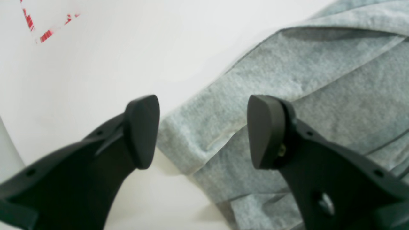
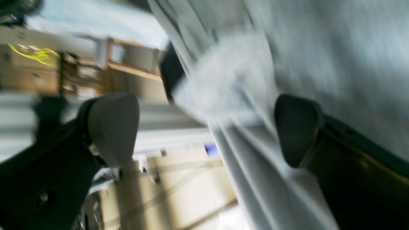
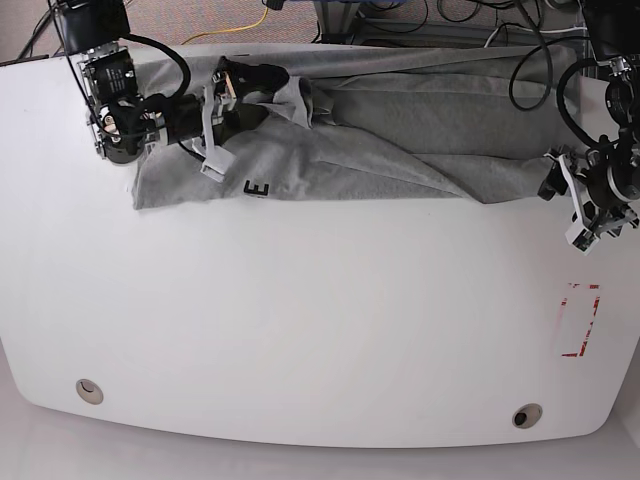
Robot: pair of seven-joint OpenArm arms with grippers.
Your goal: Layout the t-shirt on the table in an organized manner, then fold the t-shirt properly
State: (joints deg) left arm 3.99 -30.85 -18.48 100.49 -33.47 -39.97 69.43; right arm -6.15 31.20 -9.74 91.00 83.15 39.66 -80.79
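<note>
The shirt [image 3: 400, 130] lies bunched lengthwise along the table's [image 3: 300, 330] far edge, its right-hand end just between the left gripper's [image 1: 203, 131] spread fingers, while the right gripper [image 3: 245, 85], also spread, is over the other end.

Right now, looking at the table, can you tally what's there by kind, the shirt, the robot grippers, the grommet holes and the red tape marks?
Grey t-shirt: 1
Grippers, left gripper and right gripper: 2
Round grommets, and: 2
Red tape rectangle: 1
Total: 6
</note>
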